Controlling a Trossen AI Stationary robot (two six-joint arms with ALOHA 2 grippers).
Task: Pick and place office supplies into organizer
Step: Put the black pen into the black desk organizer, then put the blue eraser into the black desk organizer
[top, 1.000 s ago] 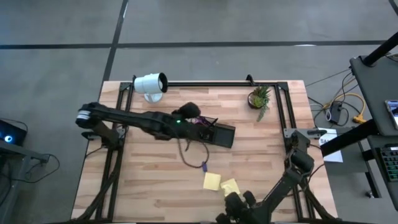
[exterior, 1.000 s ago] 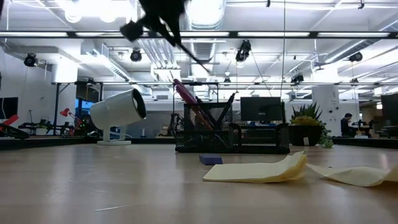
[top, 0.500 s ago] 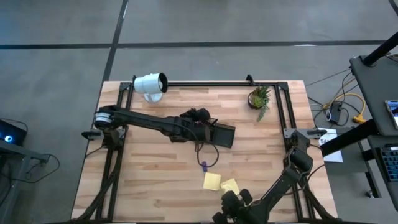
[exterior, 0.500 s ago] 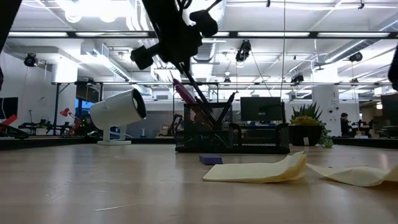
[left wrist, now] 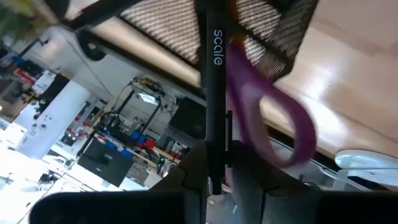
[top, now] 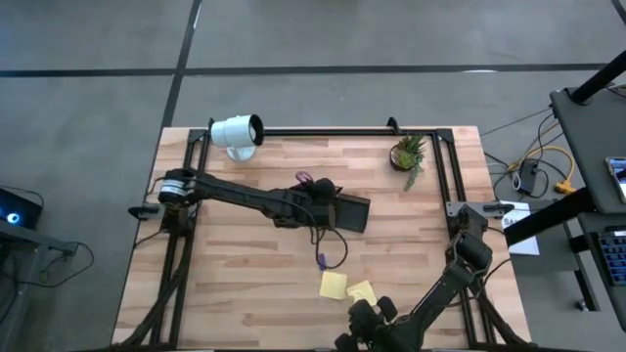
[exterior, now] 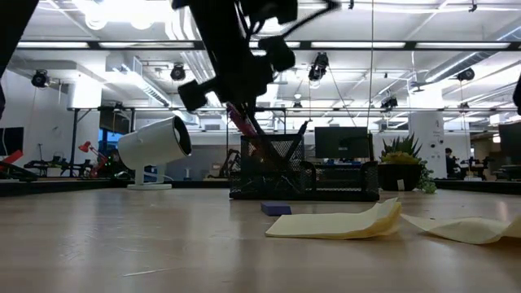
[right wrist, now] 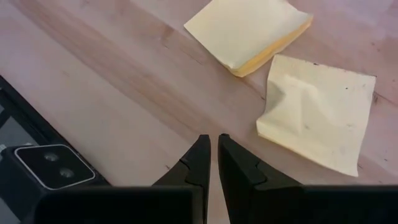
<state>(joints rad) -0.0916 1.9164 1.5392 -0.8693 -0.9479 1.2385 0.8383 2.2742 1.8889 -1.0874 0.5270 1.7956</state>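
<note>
The black mesh organizer (top: 350,212) (exterior: 301,175) stands mid-table. Purple-handled scissors (top: 304,180) (exterior: 238,120) (left wrist: 283,118) stick up out of its left end, handles up. My left gripper (top: 321,198) (exterior: 244,77) is just above that end, shut on a thin black stick marked "scale" (left wrist: 211,93), which points toward the mesh. Two yellow sticky pads (top: 334,285) (top: 363,291) lie near the front edge, with a small purple block (top: 320,260) just beyond them. My right gripper (top: 364,315) (right wrist: 213,149) hovers shut near the pads (right wrist: 245,31), holding nothing. My left gripper pinches the black stick between its two fingers at the stretch below the word "scale" (left wrist: 210,146). The stick runs forward along the fingers, slanting down toward the organizer's left end. It is clear of the table; its far end is out of that picture.
A white cylindrical lamp (top: 238,131) (exterior: 155,145) lies at the far left. A small potted plant (top: 408,154) stands at the far right. Bare wood shows left of the organizer and between it and the pads.
My left gripper has come down and moved toward the table's right, from beside the organizer to just above its left end. It has stayed shut on the black stick, whose lower end has sunk toward the mesh beside the scissors. My right gripper has kept still.
</note>
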